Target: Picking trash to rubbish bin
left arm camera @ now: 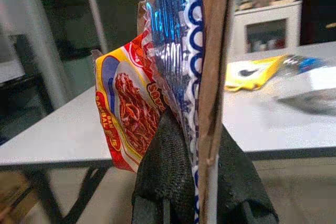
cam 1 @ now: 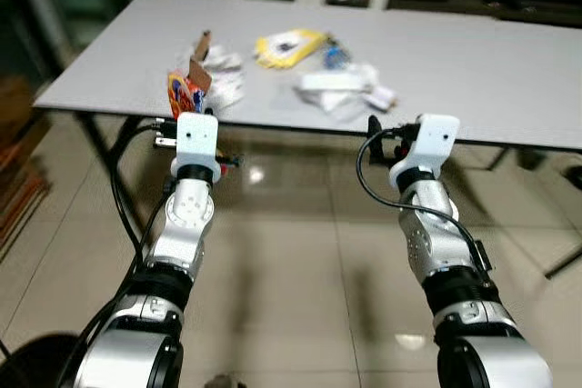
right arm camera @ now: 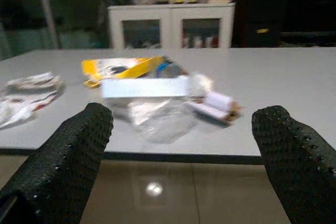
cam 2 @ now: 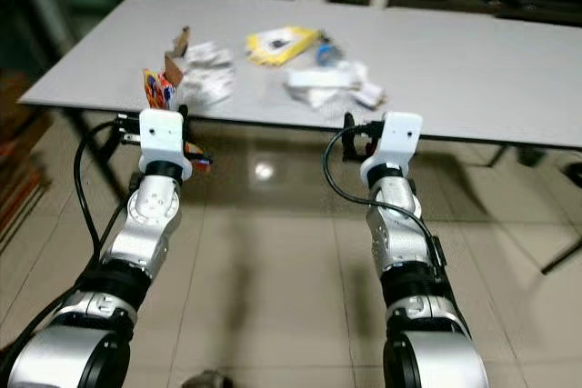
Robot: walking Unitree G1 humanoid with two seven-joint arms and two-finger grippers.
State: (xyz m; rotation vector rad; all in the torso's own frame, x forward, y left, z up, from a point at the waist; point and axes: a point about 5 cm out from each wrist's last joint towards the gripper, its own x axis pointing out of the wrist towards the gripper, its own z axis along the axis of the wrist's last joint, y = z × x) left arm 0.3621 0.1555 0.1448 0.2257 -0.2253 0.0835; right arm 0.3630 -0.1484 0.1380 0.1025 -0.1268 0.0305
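Two silver arms reached forward over the pale tiled floor [cam 1: 300, 261] toward the near edge of the long grey table [cam 1: 491, 61]. At the table's left front corner, the left gripper [left arm camera: 202, 192] had its black fingers clamped on a red, yellow and blue crinkled snack wrapper [left arm camera: 131, 114] together with a flat strip of brown cardboard [left arm camera: 215, 77] (both stood upright between the fingers, above the table edge). The right gripper [right arm camera: 184, 145] hovered just short of the table's front edge with its fingers [right arm camera: 68, 156] spread wide apart, holding nothing. On the tabletop beyond it lay a white rectangular box over clear crumpled plastic [right arm camera: 157, 103], a yellow flat packet [cam 1: 286, 45] farther back, and crumpled white wrappers [cam 1: 223, 74] to the left. White glass-fronted cabinets [right arm camera: 170, 24] stood behind the table.
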